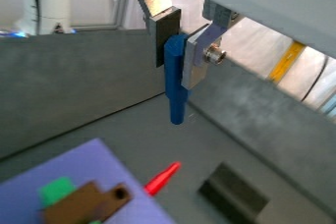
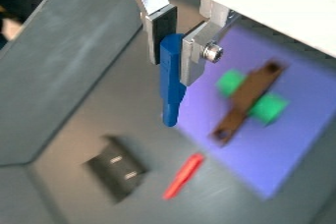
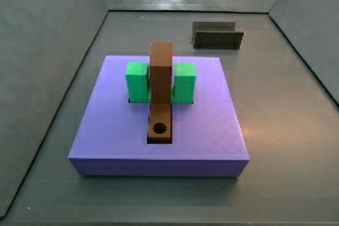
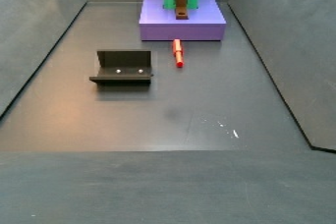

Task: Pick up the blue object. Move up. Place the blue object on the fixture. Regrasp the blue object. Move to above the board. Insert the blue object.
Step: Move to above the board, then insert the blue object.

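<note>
Light even and diffuse across all views; no hard-edged shadows.

Both wrist views soft and low in detail. The gripper (image 1: pixel 176 43), high above the floor with the blue object (image 1: pixel 175 79) between its fingers, is slightly blurred at the edges, as in the other wrist view (image 2: pixel 175 43). Bright, washed-out patches behind the gripper in a wrist view, nearly white.

Both side views sharper. Grey floor (image 4: pixel 171 120) carries a pale sheen with small white glints near its middle. The board (image 3: pixel 162 121) is evenly lit, its near face darker than its top. The fixture (image 4: pixel 124 68) casts only a faint, soft shadow. Walls darker toward the near corners.
</note>
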